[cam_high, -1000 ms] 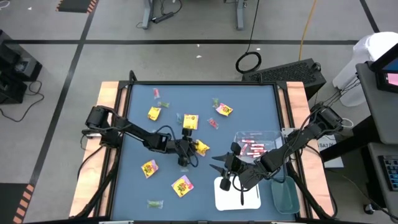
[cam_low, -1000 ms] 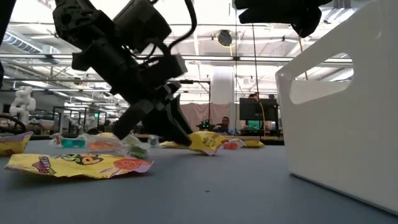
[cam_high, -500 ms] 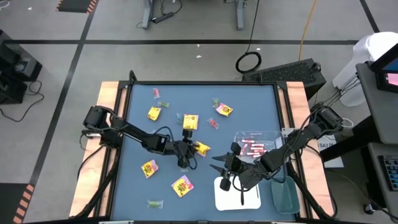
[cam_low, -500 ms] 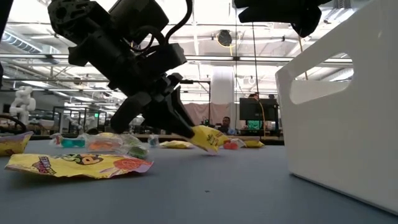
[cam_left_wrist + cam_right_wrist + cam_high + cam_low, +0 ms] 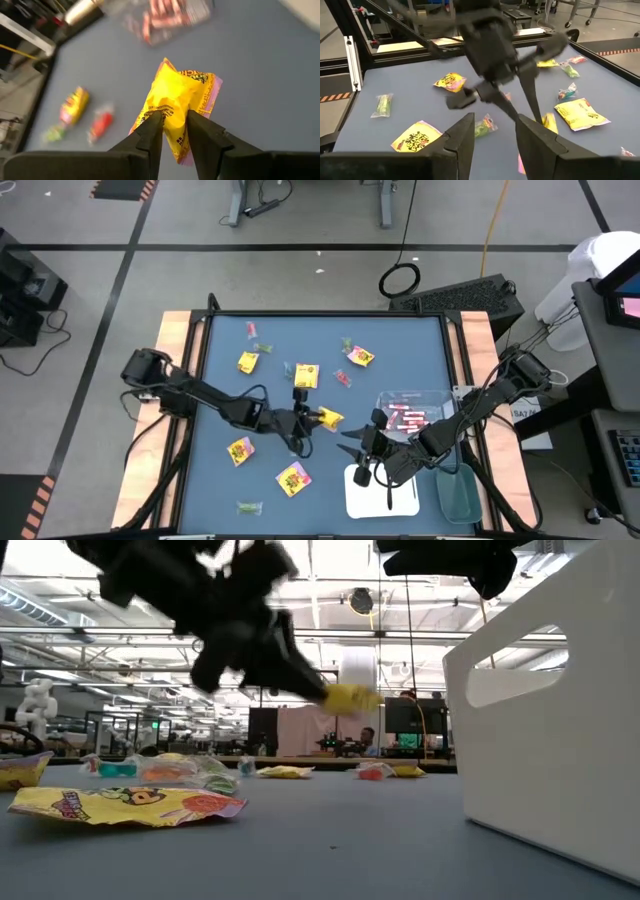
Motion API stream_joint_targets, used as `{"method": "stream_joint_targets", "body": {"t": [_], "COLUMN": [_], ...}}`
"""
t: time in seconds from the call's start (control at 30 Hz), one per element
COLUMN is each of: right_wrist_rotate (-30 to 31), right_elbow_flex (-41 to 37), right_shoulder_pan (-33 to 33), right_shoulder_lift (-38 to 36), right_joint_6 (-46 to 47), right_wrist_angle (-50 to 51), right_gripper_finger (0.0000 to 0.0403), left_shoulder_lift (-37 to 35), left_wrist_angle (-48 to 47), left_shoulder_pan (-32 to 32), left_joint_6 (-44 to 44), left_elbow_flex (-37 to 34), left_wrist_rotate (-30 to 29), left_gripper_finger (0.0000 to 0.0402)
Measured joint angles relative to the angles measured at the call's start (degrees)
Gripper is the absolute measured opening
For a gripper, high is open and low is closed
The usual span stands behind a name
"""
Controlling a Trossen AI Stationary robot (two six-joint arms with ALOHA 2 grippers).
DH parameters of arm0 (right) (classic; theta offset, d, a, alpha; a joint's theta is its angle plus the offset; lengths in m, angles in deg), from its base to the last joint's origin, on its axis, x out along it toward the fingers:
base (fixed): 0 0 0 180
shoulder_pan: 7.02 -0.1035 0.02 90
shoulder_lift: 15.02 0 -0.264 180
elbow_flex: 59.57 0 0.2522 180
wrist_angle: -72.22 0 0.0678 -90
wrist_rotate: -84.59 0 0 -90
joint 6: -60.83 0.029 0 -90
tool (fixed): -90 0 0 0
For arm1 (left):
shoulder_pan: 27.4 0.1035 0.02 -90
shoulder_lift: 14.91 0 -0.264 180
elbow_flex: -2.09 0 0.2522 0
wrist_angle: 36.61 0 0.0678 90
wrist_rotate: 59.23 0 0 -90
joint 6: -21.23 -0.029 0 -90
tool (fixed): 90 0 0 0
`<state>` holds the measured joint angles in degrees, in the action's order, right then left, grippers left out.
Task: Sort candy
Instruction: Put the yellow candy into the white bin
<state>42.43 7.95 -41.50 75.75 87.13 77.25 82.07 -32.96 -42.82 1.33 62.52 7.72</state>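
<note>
Candy is spread over the blue desk (image 5: 420, 340), which is the largest thing seen from above. Two dark arms reach over it from both sides. Near the desk's right part three trays are placed: a white tray (image 5: 400, 498) at the near edge, a green-tinted tray (image 5: 458, 495) just beside it, and a clear tray (image 5: 425, 402) farther back, in which thin pink-red sticks (image 5: 408, 417) are lying.

The left gripper (image 5: 308, 420) is found near the middle of the desk. Its jaws are closed on one yellow packet (image 5: 177, 97), which is pinched by its lower edge between the two fingertips (image 5: 152, 122), while most of the packet stands out in front of them. In the low view this packet (image 5: 350, 697) is seen lifted clear above the desk surface.

The right gripper (image 5: 365, 448) hangs over the desk near the white tray, and its jaws are held apart with nothing between them.

The other yellow packets are still lying flat: one (image 5: 240, 450) and another (image 5: 293, 477) in the near left part, and three (image 5: 247, 362) (image 5: 306, 375) (image 5: 360, 356) in the far part. Small green wrapped pieces (image 5: 248, 506) and a red piece (image 5: 343, 378) are scattered among them, some of them close together.
</note>
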Motion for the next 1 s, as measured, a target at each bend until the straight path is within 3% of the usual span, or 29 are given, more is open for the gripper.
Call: {"method": "stream_joint_targets", "body": {"t": [0.23, 0.57, 0.67, 0.83, 1.0], "right_wrist_rotate": [0.2, -0.5, -4.3, -12.8, -19.2], "right_elbow_flex": [0.0, 0.0, 0.0, 0.0, 0.0], "right_shoulder_pan": [0.4, 2.1, 3.4, 7.0, 9.5], "right_shoulder_lift": [1.5, 3.4, 3.4, 5.0, 6.4], "right_joint_6": [5.0, 7.2, 9.1, 12.7, 10.1], "right_wrist_angle": [-0.2, -0.2, -0.2, -1.9, -7.4], "right_gripper_finger": [0.0155, 0.0285, 0.0307, 0.0308, 0.0279], "left_shoulder_lift": [-7.0, -8.8, -8.8, -8.8, -8.8], "left_wrist_angle": [-1.1, -0.9, -0.8, 1.0, 0.5], "left_shoulder_pan": [-4.3, -8.8, -9.6, -10.3, -10.5], "left_joint_6": [0.0, -5.6, -7.9, -10.3, -10.6], "left_elbow_flex": [0.0, 0.0, 0.0, 0.0, 0.0], "left_wrist_rotate": [-1.9, -1.9, -1.9, -2.0, -2.6], "left_gripper_finger": [0.0092, 0.0092, 0.0092, 0.0092, 0.0092]}}
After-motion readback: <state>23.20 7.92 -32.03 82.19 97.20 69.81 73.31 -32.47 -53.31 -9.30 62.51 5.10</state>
